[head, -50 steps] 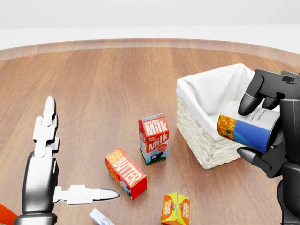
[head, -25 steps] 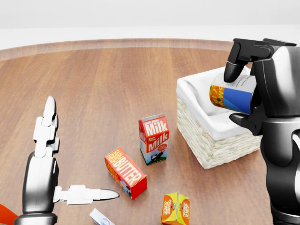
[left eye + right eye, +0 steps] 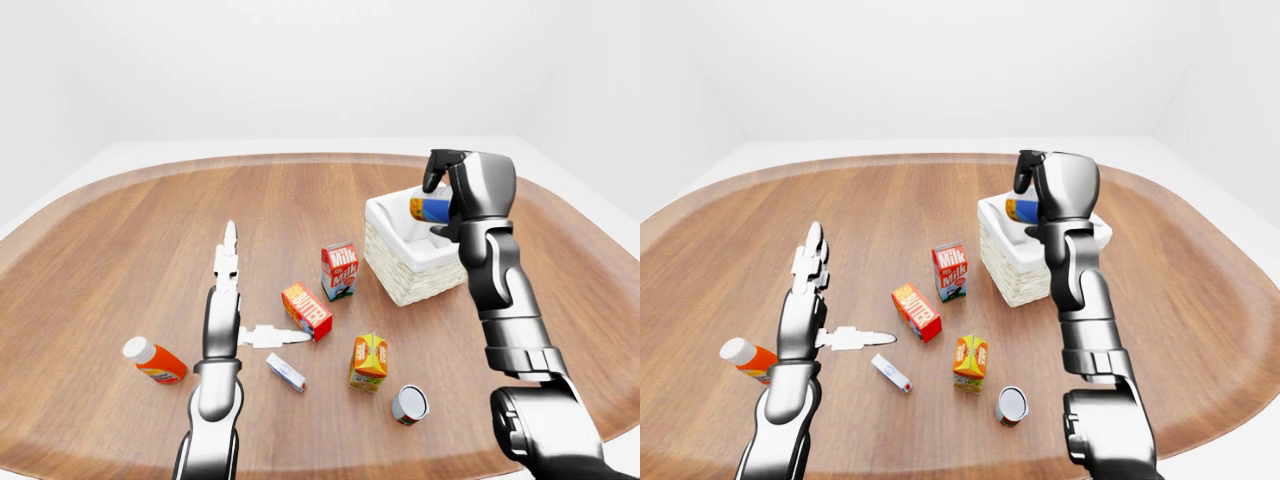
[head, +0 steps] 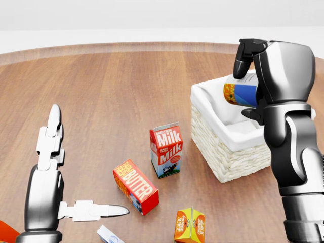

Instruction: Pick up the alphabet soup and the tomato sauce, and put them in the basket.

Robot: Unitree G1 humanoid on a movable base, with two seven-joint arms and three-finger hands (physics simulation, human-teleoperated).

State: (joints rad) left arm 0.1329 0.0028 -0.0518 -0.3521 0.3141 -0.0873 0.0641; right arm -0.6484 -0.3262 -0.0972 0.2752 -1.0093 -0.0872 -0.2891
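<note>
My right hand (image 4: 244, 91) is shut on the alphabet soup can (image 4: 242, 93), which has a blue, orange and white label. The can lies tilted on its side, held above the inside of the white-lined wicker basket (image 4: 228, 157) at the right of the head view. A second can (image 3: 409, 404), grey-topped with a reddish side, likely the tomato sauce, stands on the wooden table near the bottom of the left-eye view. My left hand (image 4: 81, 169) is at the lower left, open and flat, fingers pointing up the view and thumb to the right, holding nothing.
A milk carton (image 4: 166, 150) stands left of the basket, with a butter box (image 4: 135, 186) and an orange juice carton (image 4: 190, 225) below it. A small white-blue box (image 3: 286, 372) and a lying ketchup bottle (image 3: 153, 361) are near my left arm.
My right hand has carried the can up and leftward, from beside the basket's lower right edge to above its inside. My left arm and the table's things have not moved.
</note>
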